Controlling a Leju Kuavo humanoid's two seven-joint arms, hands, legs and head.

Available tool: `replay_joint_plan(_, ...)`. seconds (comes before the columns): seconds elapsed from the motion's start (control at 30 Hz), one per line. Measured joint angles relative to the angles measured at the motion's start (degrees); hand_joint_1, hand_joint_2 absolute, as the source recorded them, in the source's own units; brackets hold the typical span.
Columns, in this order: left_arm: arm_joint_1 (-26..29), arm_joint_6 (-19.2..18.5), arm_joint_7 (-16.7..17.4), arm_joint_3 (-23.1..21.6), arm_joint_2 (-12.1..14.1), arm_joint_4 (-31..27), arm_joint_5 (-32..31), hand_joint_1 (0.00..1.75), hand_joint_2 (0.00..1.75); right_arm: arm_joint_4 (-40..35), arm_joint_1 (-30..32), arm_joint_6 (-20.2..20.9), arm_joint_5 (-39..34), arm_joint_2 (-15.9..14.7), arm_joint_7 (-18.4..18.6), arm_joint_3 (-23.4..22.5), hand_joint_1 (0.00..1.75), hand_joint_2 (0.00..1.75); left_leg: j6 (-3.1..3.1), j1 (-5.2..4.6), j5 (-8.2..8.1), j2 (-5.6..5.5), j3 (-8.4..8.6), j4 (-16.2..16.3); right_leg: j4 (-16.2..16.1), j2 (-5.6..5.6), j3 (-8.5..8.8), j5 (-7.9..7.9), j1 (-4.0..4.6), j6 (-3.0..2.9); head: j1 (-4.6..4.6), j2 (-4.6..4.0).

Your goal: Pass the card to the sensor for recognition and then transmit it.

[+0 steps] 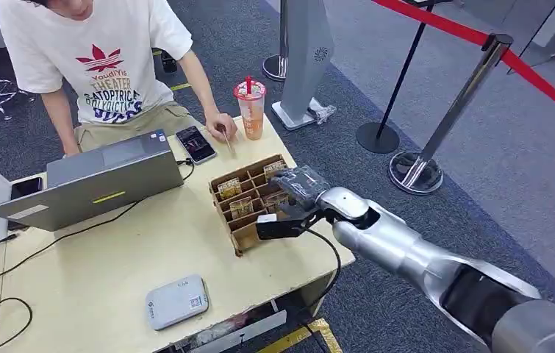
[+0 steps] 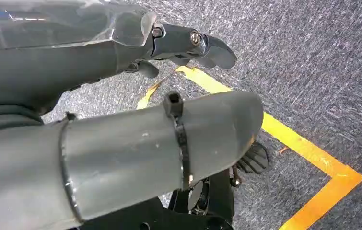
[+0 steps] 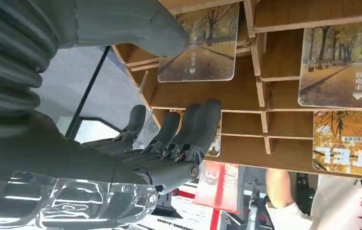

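Note:
A wooden card rack (image 1: 248, 234) stands near the table's right edge, with several autumn-road cards (image 1: 230, 187) upright in its slots. My right hand (image 1: 298, 193) is at the rack's right side, low over the slots. In the right wrist view its thumb tip lies against one card (image 3: 200, 45), while the dark fingers (image 3: 188, 129) stretch along the divider below, apart from the thumb. Nothing is gripped. The grey-white card sensor (image 1: 177, 301) lies flat near the table's front edge. My left hand (image 2: 121, 57) hangs over the floor and holds nothing.
A person sits at the far side with a hand on the table beside a phone (image 1: 195, 144) and a drink cup (image 1: 251, 109). A laptop (image 1: 105, 180) with cables takes up the left. Stanchions (image 1: 415, 170) with a red rope stand to the right.

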Motion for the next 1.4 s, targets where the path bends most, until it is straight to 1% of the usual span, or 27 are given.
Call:
replay_joint_plan(0.3, -0.01, 0.09, 0.0, 0.0, 0.0, -0.02, 0.04, 0.0, 0.0, 0.96, -0.39, 0.85, -0.96, 0.0, -0.02, 0.35, 0.86, 1.75, 0.0, 0.0, 0.0, 0.0, 0.0, 0.0, 0.0, 0.0, 0.0, 0.0, 0.0, 0.0, -0.02, 0.0)
replay_joint_plan(0.33, -0.01, 0.09, 0.0, 0.0, 0.0, -0.02, 0.04, 0.0, 0.0, 1.05, -0.42, 0.85, -0.96, 0.0, -0.02, 0.44, 0.89, 1.75, 0.0, 0.0, 0.0, 0.0, 0.0, 0.0, 0.0, 0.0, 0.0, 0.0, 0.0, 0.0, 0.0, 0.0)
replay_joint_plan(0.37, -0.01, 0.11, 0.0, 0.0, 0.0, -0.02, 0.07, 0.0, 0.0, 1.16, -0.43, 0.85, -0.96, -0.02, 0.0, 0.61, 0.87, 1.75, 0.0, 0.0, 0.0, 0.0, 0.0, 0.0, 0.0, 0.0, 0.0, 0.0, 0.0, 0.0, -0.02, 0.0)
replay_joint_plan(0.43, -0.02, 0.15, 0.0, 0.0, 0.0, -0.02, 0.07, 0.0, 0.0, 1.33, -0.43, 0.85, -0.94, -0.09, -0.02, 0.9, 0.93, 1.75, 0.0, 0.0, 0.0, 0.0, 0.0, 0.0, 0.0, 0.0, 0.0, 0.0, 0.0, 0.0, -0.02, 0.0)
replay_joint_plan(0.47, -0.03, 0.17, -0.02, 0.0, 0.0, -0.02, 0.13, 0.0, 0.0, 1.38, -0.43, 0.87, -0.94, -0.11, -0.02, 1.01, 0.91, 1.75, 0.0, 0.0, 0.0, 0.0, 0.0, 0.0, 0.0, 0.0, 0.0, 0.0, 0.0, 0.0, 0.0, 0.0)
replay_joint_plan(0.5, -0.03, 0.22, -0.02, 0.0, 0.0, -0.02, 0.13, 0.0, 0.0, 1.44, -0.43, 0.87, -0.94, -0.11, -0.02, 1.05, 0.94, 1.75, 0.0, 0.0, 0.0, 0.0, 0.0, 0.0, 0.0, 0.0, 0.0, 0.0, 0.0, 0.0, 0.0, 0.0)
replay_joint_plan(0.57, -0.05, 0.35, -0.07, 0.0, 0.0, -0.02, 0.13, 0.0, 0.0, 1.62, -0.44, 0.92, -0.96, -0.13, -0.02, 1.11, 0.93, 1.75, 0.0, 0.0, 0.0, 0.0, 0.0, 0.0, 0.0, 0.0, 0.0, 0.0, 0.0, 0.0, -0.02, 0.0)
replay_joint_plan(0.67, -0.08, 0.52, -0.11, 0.0, -0.02, -0.02, 0.15, 0.0, 0.0, 1.86, -0.47, 1.01, -0.96, -0.13, -0.02, 1.14, 1.08, 1.75, 0.0, 0.0, 0.0, 0.0, 0.0, 0.0, 0.0, 0.0, 0.0, 0.0, 0.0, 0.0, 0.0, 0.0)
replay_joint_plan(0.7, -0.08, 0.54, -0.11, 0.0, -0.02, -0.02, 0.15, 0.0, 0.0, 1.92, -0.47, 1.01, -0.96, -0.13, -0.02, 1.12, 1.33, 1.75, 0.0, 0.0, 0.0, 0.0, 0.01, 0.0, 0.0, 0.0, 0.0, 0.0, 0.0, 0.0, -0.02, 0.0)
replay_joint_plan(0.87, -0.09, 0.55, -0.26, 0.0, -0.02, -0.02, 0.13, 0.0, 0.0, 2.05, -0.49, 1.03, -1.03, -0.48, -0.02, 1.11, 1.36, 1.75, 0.0, 0.0, 0.0, -0.01, 0.01, 0.0, 0.0, -0.01, 0.0, 0.0, 0.0, 0.0, 0.0, 0.0)
replay_joint_plan(0.9, -0.09, 0.55, -0.26, 0.0, -0.02, -0.02, 0.09, 0.0, 0.0, 2.05, -0.51, 1.05, -1.05, -0.65, -0.02, 1.11, 1.41, 1.75, 0.0, 0.0, 0.0, -0.01, 0.02, 0.0, 0.0, -0.01, 0.0, 0.0, 0.0, 0.0, -0.02, 0.0)
replay_joint_plan(0.93, -0.1, 0.55, -0.28, 0.0, -0.02, -0.02, 0.0, 0.0, 0.0, 2.03, -0.49, 1.09, -1.11, -0.81, 0.0, 1.11, 1.38, 1.75, 0.0, 0.0, 0.0, 0.0, 0.02, 0.0, 0.0, 0.01, 0.0, 0.0, 0.0, 0.0, 0.0, 0.0)
replay_joint_plan(0.97, -0.11, 0.5, -0.28, 0.0, -0.02, -0.02, -0.04, 0.0, 0.0, 2.01, -0.47, 1.09, -1.16, -0.96, 0.0, 1.11, 1.38, 1.75, 0.0, 0.0, 0.0, 0.0, 0.03, 0.0, 0.0, 0.02, 0.0, 0.0, 0.0, 0.0, -0.02, 0.0)
replay_joint_plan(1.0, -0.12, 0.5, -0.28, 0.0, -0.02, -0.02, -0.04, 0.0, 0.0, 1.97, -0.43, 1.09, -1.29, -1.16, 0.02, 1.11, 1.43, 1.75, 0.0, 0.0, 0.0, 0.01, 0.03, 0.0, 0.0, 0.02, 0.0, 0.0, 0.0, 0.0, 0.0, 0.0)
replay_joint_plan(1.03, -0.12, 0.48, -0.28, 0.0, -0.02, -0.02, -0.07, 0.0, 0.0, 1.88, -0.4, 1.09, -1.62, -1.36, 0.09, 1.11, 1.41, 1.75, 0.0, 0.0, 0.0, 0.01, 0.03, 0.0, 0.0, 0.02, 0.0, 0.0, 0.0, 0.0, -0.02, 0.0)
replay_joint_plan(1.13, -0.12, 0.39, -0.28, 0.0, 0.0, -0.02, -0.17, 0.0, 0.0, 1.57, -0.31, 1.2, -1.88, -1.88, 0.33, 1.11, 1.43, 1.75, 0.0, -0.01, 0.0, 0.02, 0.04, 0.0, 0.0, 0.03, 0.0, 0.0, -0.01, 0.0, 0.0, 0.0)
replay_joint_plan(1.27, -0.12, 0.17, -0.26, 0.0, 0.0, -0.02, -0.22, 0.0, 0.0, 1.35, -0.25, 1.33, -1.88, -2.23, 0.44, 1.11, 1.38, 1.75, 0.0, 0.0, 0.0, 0.02, 0.05, 0.01, 0.0, 0.03, 0.01, 0.01, 0.0, 0.0, -0.02, 0.0)
replay_joint_plan(1.3, -0.14, 0.17, -0.26, 0.0, 0.0, -0.02, -0.24, 0.0, 0.0, 1.25, -0.25, 1.57, -1.88, -2.36, 0.46, 1.11, 1.41, 1.75, 0.0, 0.0, 0.0, 0.02, 0.05, 0.0, 0.0, 0.03, 0.01, 0.01, 0.0, 0.0, -0.02, 0.0)
replay_joint_plan(1.4, -0.15, 0.17, -0.24, 0.0, 0.0, -0.02, -0.33, 0.0, 0.0, 0.96, -0.35, 2.45, -2.08, -2.67, 0.48, 1.07, 1.4, 1.75, 0.0, 0.0, 0.0, 0.01, 0.05, 0.0, 0.0, 0.03, 0.02, 0.01, 0.0, 0.0, -0.02, 0.0)
